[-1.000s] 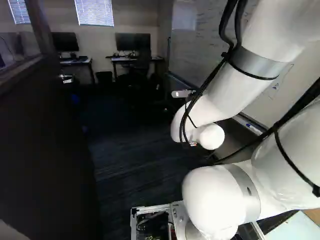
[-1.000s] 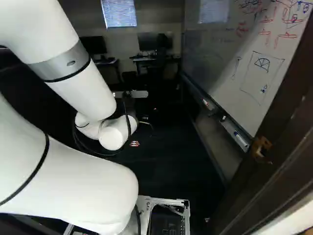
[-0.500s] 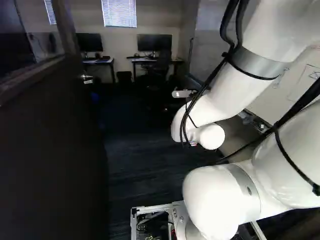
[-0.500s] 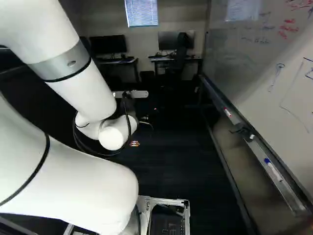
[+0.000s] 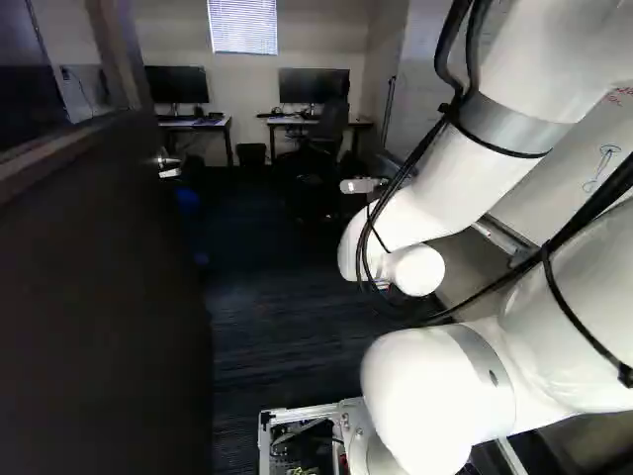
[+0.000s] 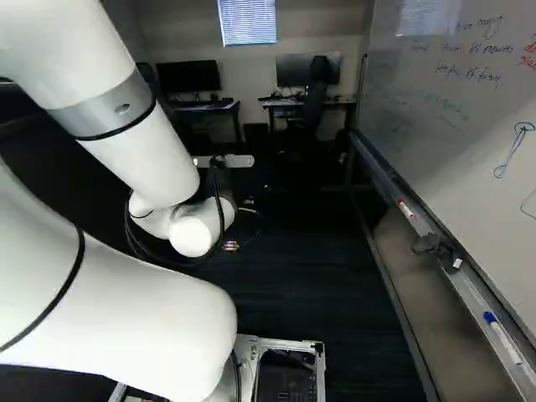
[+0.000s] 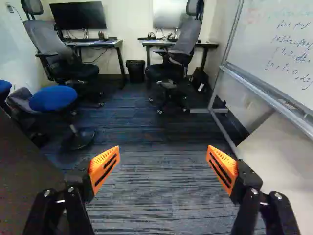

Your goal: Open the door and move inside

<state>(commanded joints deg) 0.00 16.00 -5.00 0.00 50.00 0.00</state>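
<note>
Dark, flat, upright door with a window in its upper part (image 5: pixel 99 297), standing open along the left side of the left base view. Its long face runs ahead into the room, and a small silver metal handle (image 5: pixel 168 166) sits toward its far edge.

My black two-fingered gripper (image 7: pixel 163 164) points ahead, its orange pads (image 7: pixel 104 166) spread wide with nothing between them. In the wrist view the door's dark panel lies beside the gripper, on my left, rather than ahead of it. On my right stands a white, metal-framed whiteboard (image 7: pixel 288 44). Between door and whiteboard, dark blue striped carpet (image 7: pixel 166 196) leads toward two desks with black office chairs (image 7: pixel 181 46). A stool with a round blue seat (image 7: pixel 53 98) stands ahead on the door's side.

I judge the opening done and the moving inside under way. The next move asks my base to drive along the door's face, keeping it on my left; veering that way could scrape it. The door's near part is in deep shadow, so I cannot tell how closely it passes my base.
</note>
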